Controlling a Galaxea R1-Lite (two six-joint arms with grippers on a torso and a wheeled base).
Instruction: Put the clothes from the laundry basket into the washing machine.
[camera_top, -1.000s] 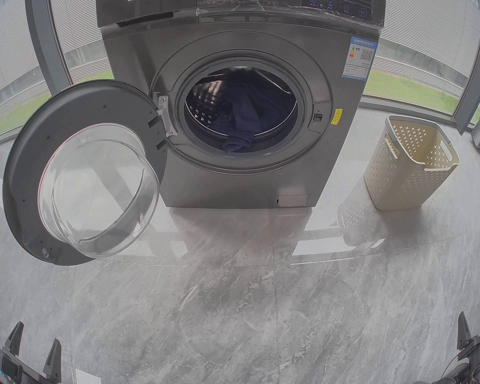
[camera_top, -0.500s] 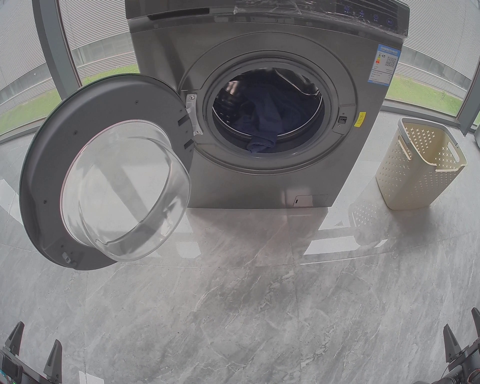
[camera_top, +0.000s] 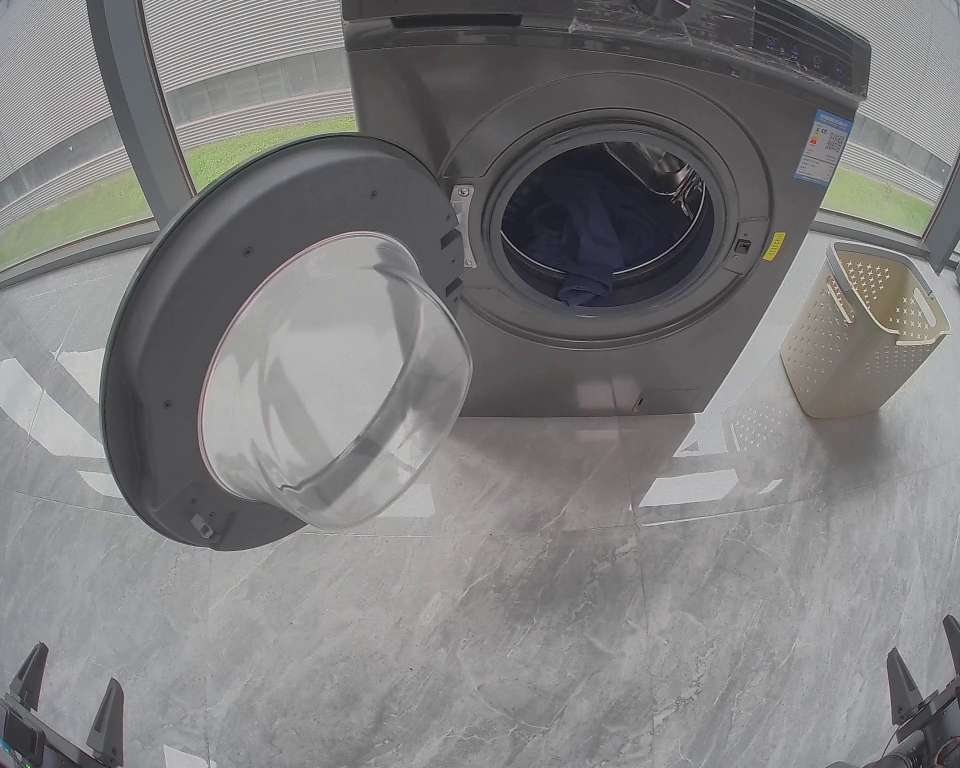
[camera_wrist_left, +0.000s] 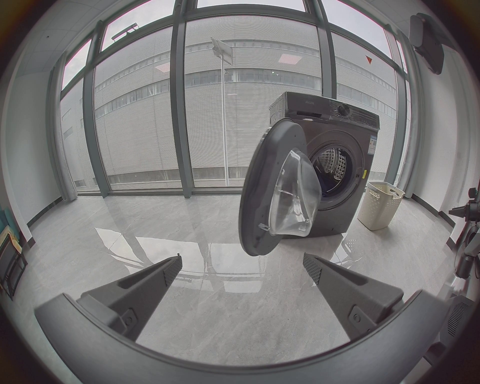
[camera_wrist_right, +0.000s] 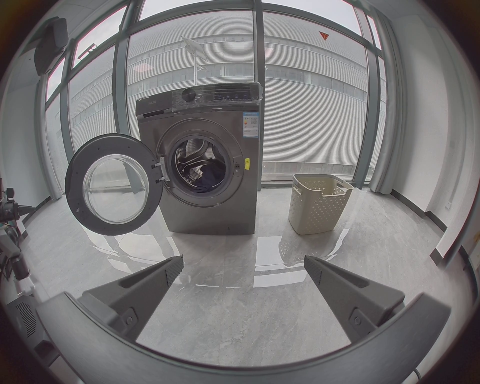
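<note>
The grey washing machine (camera_top: 560, 70) stands ahead with its round door (camera_top: 180, 330) swung wide open to the left. Dark blue clothes (camera_top: 590, 235) lie inside the drum, one piece hanging over the drum's lip. To the machine's right on the floor sits the cream laundry basket (camera_top: 860, 340), nothing visible in it. My left gripper (camera_top: 65, 690) is low at the bottom left corner, open and holding nothing. My right gripper (camera_top: 930, 665) is low at the bottom right corner, also open with nothing between its fingers. Both are far from the machine and basket.
Grey marble floor (camera_top: 520, 600) stretches between me and the machine. The open door (camera_wrist_left: 272, 200) juts out over the floor on the left. Tall windows with a dark pillar (camera_top: 140, 110) stand behind the machine.
The whole head view has shifted: machine, door and basket slide rightward in the picture, so the camera moved. Both grippers stay low at the bottom corners.
</note>
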